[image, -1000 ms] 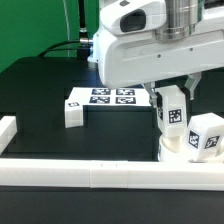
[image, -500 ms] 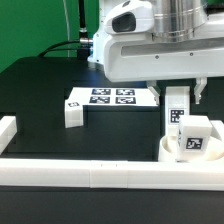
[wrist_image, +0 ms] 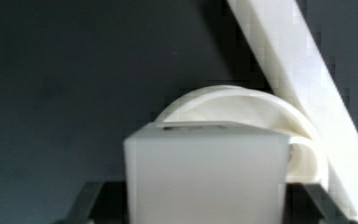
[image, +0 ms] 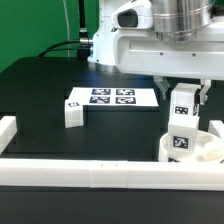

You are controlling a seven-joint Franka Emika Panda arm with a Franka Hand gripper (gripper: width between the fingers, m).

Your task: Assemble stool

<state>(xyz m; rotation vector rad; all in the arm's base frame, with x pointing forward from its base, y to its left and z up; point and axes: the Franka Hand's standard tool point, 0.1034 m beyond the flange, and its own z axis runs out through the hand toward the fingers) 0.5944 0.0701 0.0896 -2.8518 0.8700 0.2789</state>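
Leg block (image: 180, 142) apparently in seat (image: 206, 152).

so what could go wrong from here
The gripper holds a leg over the seat. The socket is hidden, so the leg may go in off-line and jam. A second leg shows just below it in the exterior view and could get knocked. The seat sits by the rail, so a hard push might shove it against that.

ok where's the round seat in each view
exterior view: seat low at the exterior view's right, behind the front rail
wrist view: seat is the pale dome just beyond the leg block
shared landmark: the leg block held in the fingers
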